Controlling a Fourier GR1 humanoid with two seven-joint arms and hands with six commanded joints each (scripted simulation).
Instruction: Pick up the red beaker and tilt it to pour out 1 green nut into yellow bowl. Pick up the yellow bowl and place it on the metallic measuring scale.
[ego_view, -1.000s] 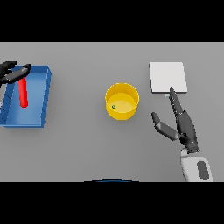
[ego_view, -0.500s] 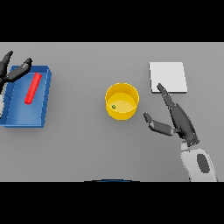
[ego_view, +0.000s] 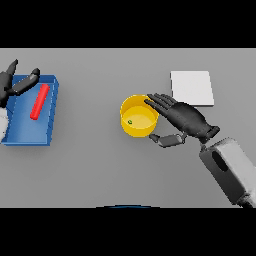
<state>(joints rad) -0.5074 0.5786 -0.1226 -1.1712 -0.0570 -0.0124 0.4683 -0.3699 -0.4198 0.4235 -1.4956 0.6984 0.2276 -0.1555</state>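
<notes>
- Head view: the right hand (ego_view: 184, 119) is now sitting at the right rim of the yellow bowl (ego_view: 138, 116) in the frame's centre; half a second ago it was lying further right, below the scale.
- Its fingers are reaching spread over the bowl's upper right rim and its thumb is curling in at the lower right wall; whether they are clamping the wall cannot be told.
- The green nut (ego_view: 130, 121) is lying inside the bowl, left of its middle.
- The metallic measuring scale (ego_view: 192, 88) is lying flat at upper right, just beyond the right hand, apart from the bowl.
- The red beaker (ego_view: 40, 101) is lying tilted inside the blue tray (ego_view: 31, 136) at left, much as half a second ago.
- The left hand (ego_view: 17, 83) is showing at the upper left edge over the tray's far corner, fingers apart, holding nothing.
- Bare grey table (ego_view: 95, 165) is stretching between tray and bowl and along the lower frame.
</notes>
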